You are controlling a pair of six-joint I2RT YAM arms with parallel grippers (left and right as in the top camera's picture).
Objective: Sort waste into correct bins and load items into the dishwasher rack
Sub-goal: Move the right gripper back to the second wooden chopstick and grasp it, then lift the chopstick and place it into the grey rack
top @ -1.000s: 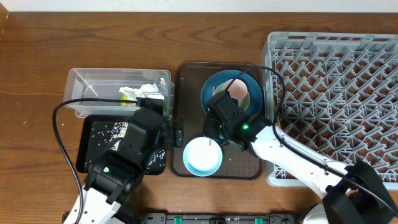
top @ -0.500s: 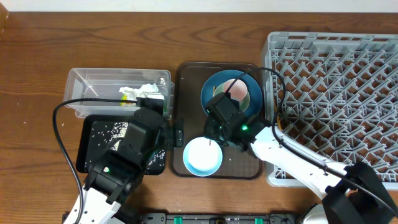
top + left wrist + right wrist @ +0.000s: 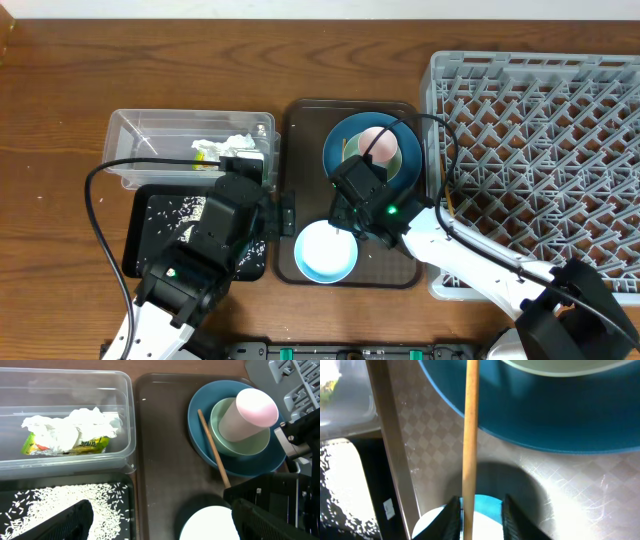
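right gripper [image 3: 481, 517]: fingers a little apart, chopstick [image 3: 470, 420] between them, its far end on the blue plate [image 3: 530, 425] at 10 o'clock | left gripper [image 3: 160, 525]: wide, holding nothing | napkin [image 3: 70, 427], wrapper [image 3: 90, 446]: in clear tub [image 3: 127, 420] | rice [image 3: 60, 505]: in black tray [image 3: 133, 245] | rack [image 3: 540, 150]: 3 o'clock of plate

Cup [image 3: 248, 413] in bowl [image 3: 245, 446], bowl on plate [image 3: 250, 464]

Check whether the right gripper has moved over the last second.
Yes, slightly. The right gripper has backed off the dark-blue plate toward the light-blue bowl, uncovering more of the cup.
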